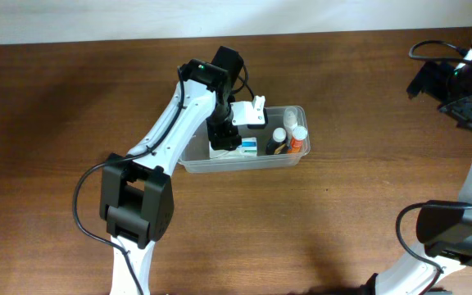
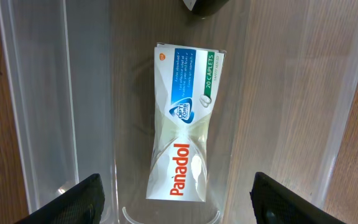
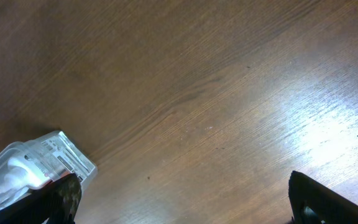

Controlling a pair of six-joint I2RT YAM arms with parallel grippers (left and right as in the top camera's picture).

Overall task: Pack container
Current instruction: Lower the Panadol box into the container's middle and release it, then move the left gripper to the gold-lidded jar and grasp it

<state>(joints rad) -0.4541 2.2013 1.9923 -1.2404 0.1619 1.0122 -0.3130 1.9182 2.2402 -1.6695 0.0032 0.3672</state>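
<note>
The clear plastic container point(image 1: 289, 161) stands mid-table. It holds a white and blue Panadol box point(image 1: 249, 147), a dark bottle point(image 1: 278, 142) and an orange bottle point(image 1: 299, 136). My left gripper point(image 1: 224, 131) hangs over the container's left half. In the left wrist view its jaws point(image 2: 176, 186) are open and empty above the Panadol box point(image 2: 182, 124), which lies flat on the container's floor between the walls point(image 2: 48, 112). My right gripper point(image 1: 456, 86) is far off at the table's right edge. In the right wrist view it point(image 3: 182, 199) is open and empty over bare wood.
A clear blister pack point(image 3: 36, 165) shows in the right wrist view beside my right gripper's left finger. A dark rounded object point(image 2: 204, 5) sits just beyond the Panadol box in the container. The table is brown wood.
</note>
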